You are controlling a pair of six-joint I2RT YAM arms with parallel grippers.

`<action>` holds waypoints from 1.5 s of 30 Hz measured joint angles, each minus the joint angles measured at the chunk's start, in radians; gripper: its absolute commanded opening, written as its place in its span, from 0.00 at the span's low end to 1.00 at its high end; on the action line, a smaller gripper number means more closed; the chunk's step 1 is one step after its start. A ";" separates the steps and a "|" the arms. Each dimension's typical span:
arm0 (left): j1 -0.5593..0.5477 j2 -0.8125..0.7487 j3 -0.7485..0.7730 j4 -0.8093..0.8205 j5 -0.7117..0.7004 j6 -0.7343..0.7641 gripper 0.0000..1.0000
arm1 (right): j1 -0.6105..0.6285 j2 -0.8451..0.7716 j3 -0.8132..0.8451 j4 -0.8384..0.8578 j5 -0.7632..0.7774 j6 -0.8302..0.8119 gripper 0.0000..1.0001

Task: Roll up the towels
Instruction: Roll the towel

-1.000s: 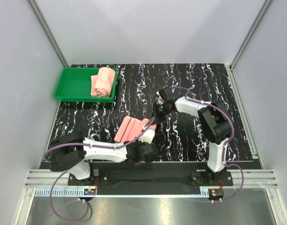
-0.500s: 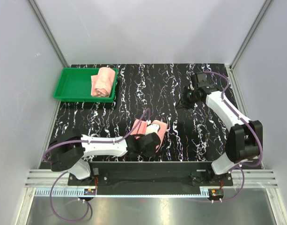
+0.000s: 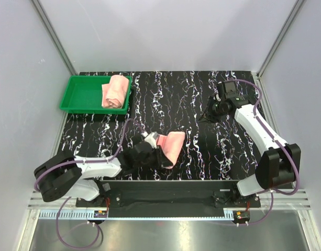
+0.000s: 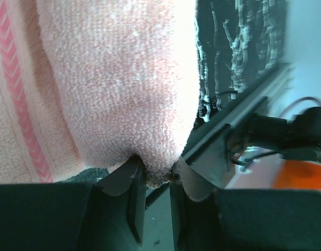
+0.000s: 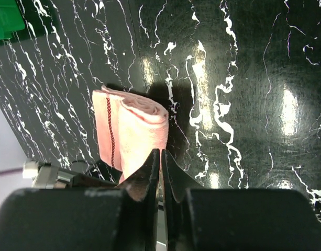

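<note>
One salmon-pink towel [image 3: 174, 144] lies folded and partly rolled on the black marble table near the front centre. My left gripper [image 3: 159, 156] is shut on its near edge. In the left wrist view the terry cloth [image 4: 113, 78] fills the top and is pinched between my fingers [image 4: 157, 170]. The second towel [image 3: 114, 91] lies rolled in the green tray [image 3: 81, 95]. My right gripper [image 3: 206, 117] is shut and empty above the table at the back right, well away from both towels. The right wrist view shows its closed jaws [image 5: 160, 157] and the front towel [image 5: 134, 130] beyond them.
The tray stands at the back left corner of the table; its corner shows in the right wrist view [image 5: 3, 18]. The aluminium rail [image 3: 165, 196] with both arm bases runs along the near edge. Grey walls enclose the table on three sides.
My right arm has swung from the table's middle to the back right. My left gripper has risen and moved a little to the right with the towel.
</note>
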 measured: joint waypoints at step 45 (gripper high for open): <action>0.230 0.206 -0.421 1.019 -0.029 -0.710 0.00 | 0.115 0.027 -0.320 0.462 -0.441 0.131 0.65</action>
